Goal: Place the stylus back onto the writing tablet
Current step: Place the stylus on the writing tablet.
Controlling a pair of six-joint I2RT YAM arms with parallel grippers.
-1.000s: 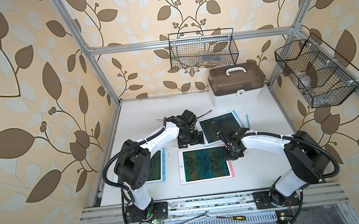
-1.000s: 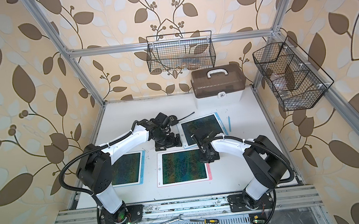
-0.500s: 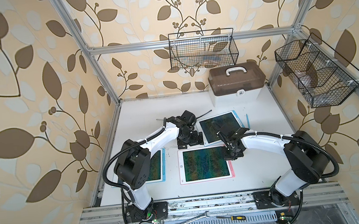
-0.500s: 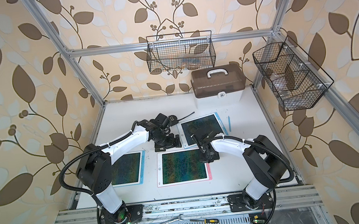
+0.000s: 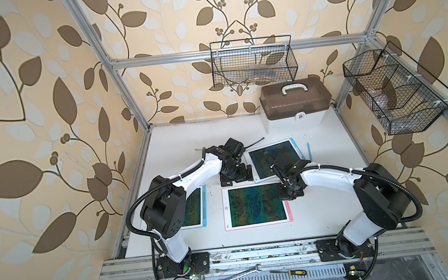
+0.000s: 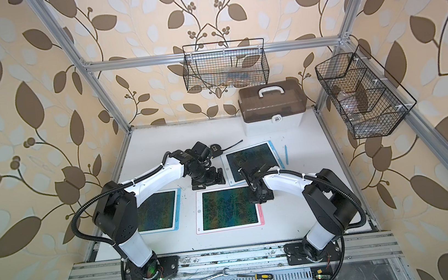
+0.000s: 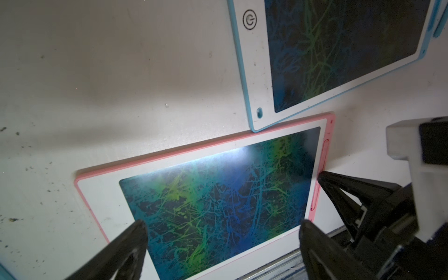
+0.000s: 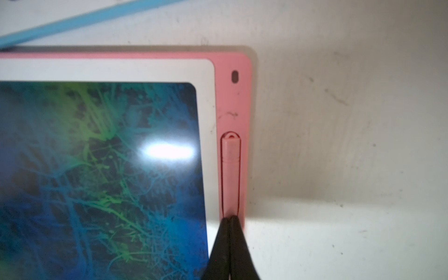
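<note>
The stylus lies lengthwise in the slot along the tablet's pink edge strip, with its rounded end at the slot's end. The right tool is clenched, jaws together with nothing between them. Its tips are down on the stylus and seem to touch it, though blur leaves that unsure. Past the tips, the tool covers the rest of the stylus.

The left tool hangs by the tablet's far edge, spread wide and empty. In both top views the right wrist hides the stylus and covers part of a blue tablet on the tabletop.
</note>
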